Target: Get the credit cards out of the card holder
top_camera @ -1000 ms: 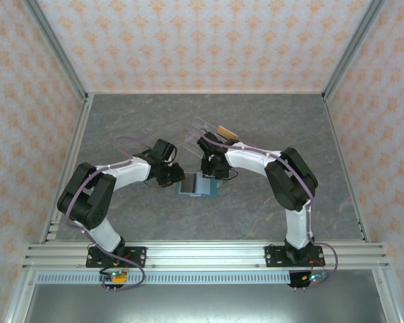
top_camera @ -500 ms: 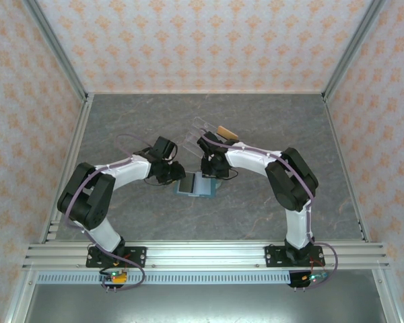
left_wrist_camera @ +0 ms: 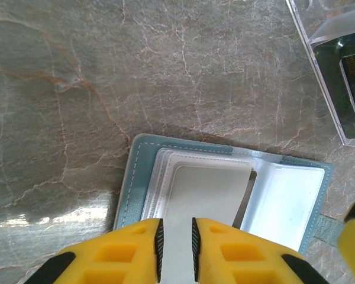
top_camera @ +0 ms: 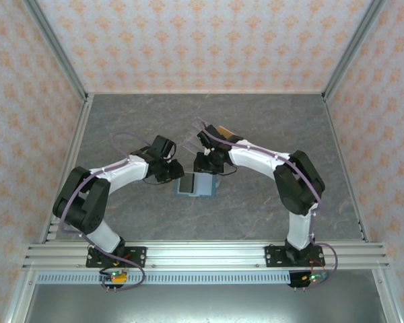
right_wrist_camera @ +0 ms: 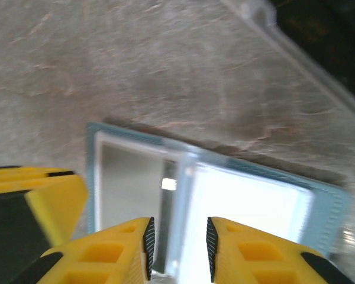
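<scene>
Grey marble worktop (top_camera: 283, 128), patterned walls (top_camera: 209, 40). The open teal card holder (top_camera: 196, 184) lies mid-worktop. The left end effector (left_wrist_camera: 176, 231) is over the holder's grey card (left_wrist_camera: 210, 189), jaws nearly closed; I cannot tell if it grasps. The right end effector (right_wrist_camera: 178, 231) hovers over the holder's fold, released. A clear stand (top_camera: 200, 133) sits just behind the holder, with bare worktop on its other sides.

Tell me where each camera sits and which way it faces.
Top external: above, behind the arm bases, looking down on the table; both arms, left gripper and right gripper at the card holder.
Left wrist: on the left arm, looking down past its gripper at a grey card.
Right wrist: on the right arm, looking down past its gripper at the card holder.
Shared: both wrist views catch the clear acrylic stand.
</scene>
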You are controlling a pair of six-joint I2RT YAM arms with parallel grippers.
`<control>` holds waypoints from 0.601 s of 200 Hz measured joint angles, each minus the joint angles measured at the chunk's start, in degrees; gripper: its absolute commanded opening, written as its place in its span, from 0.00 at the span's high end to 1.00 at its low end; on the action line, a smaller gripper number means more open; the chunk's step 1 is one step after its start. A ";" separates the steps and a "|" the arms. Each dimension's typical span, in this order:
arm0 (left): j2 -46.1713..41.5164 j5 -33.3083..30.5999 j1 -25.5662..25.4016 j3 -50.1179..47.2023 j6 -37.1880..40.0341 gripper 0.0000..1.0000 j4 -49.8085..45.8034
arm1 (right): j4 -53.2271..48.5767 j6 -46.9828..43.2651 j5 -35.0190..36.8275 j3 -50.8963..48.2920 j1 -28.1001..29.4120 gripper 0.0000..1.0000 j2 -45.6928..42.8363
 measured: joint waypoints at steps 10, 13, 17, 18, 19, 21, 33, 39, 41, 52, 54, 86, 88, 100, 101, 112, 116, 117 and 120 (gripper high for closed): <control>0.20 0.02 0.00 0.00 0.00 0.80 0.07 | 1.60 0.85 -1.97 -0.37 0.04 0.73 0.39; 0.24 0.02 0.00 0.00 0.00 0.81 0.07 | 2.05 1.31 -2.45 -0.48 0.09 0.74 0.55; 0.37 0.02 0.00 0.00 0.00 0.81 0.07 | 2.49 1.49 -2.89 -0.61 0.09 0.74 0.74; 0.39 0.02 0.00 0.00 -0.02 0.81 0.07 | 2.67 1.68 -3.04 -0.66 0.09 0.75 0.81; 0.44 0.02 0.00 0.00 -0.02 0.81 0.07 | 2.78 1.81 -3.10 -0.68 0.09 0.75 0.85; 0.50 0.00 0.00 0.00 -0.02 0.81 0.09 | 2.95 1.88 -3.28 -0.76 0.09 0.75 0.96; 1.01 -0.07 0.00 0.00 -0.04 0.81 0.07 | 4.20 2.97 -4.22 -1.38 0.11 0.77 1.62; 1.31 -0.20 0.00 0.00 -0.07 0.82 0.07 | 4.61 3.43 -4.44 -1.64 0.11 0.77 1.90; 1.42 -0.22 0.00 0.00 -0.07 0.82 0.07 | 4.79 3.54 -4.50 -1.73 0.11 0.77 2.08; 1.99 -0.24 0.00 0.00 -0.13 0.83 0.07 | 5.18 4.39 -4.87 -1.99 0.09 0.78 2.82; 2.08 -0.24 0.00 -0.02 -0.15 0.84 0.07 | 5.33 4.55 -4.90 -2.05 0.09 0.78 2.93; 3.23 -0.22 0.00 -0.02 -0.17 0.85 0.15 | 6.78 6.10 -5.38 -3.28 0.09 0.79 4.61; 3.28 -0.24 0.00 -0.02 -0.20 0.85 0.20 | 6.86 6.23 -5.38 -3.32 0.09 0.79 4.66; 3.39 -0.22 0.00 -0.02 -0.20 0.86 0.37 | 7.08 6.47 -5.51 -3.54 0.07 0.79 4.74; 3.41 -0.22 0.00 -0.02 -0.17 0.86 0.37 | 7.10 6.54 -5.53 -3.54 0.04 0.79 4.74; 3.50 -0.22 0.00 -0.02 -0.20 0.86 0.46 | 7.50 6.84 -5.68 -3.54 -0.02 0.79 4.74; 3.50 -0.22 0.00 -0.02 -0.20 0.86 0.48 | 7.63 6.88 -5.75 -3.54 -0.02 0.79 4.74; 3.50 -0.22 0.00 -0.02 -0.20 0.86 0.48 | 7.65 6.88 -5.77 -3.54 -0.02 0.79 4.74; 3.50 -0.22 0.00 -0.02 -0.20 0.86 0.48 | 7.76 6.93 -5.79 -3.54 -0.02 0.79 4.74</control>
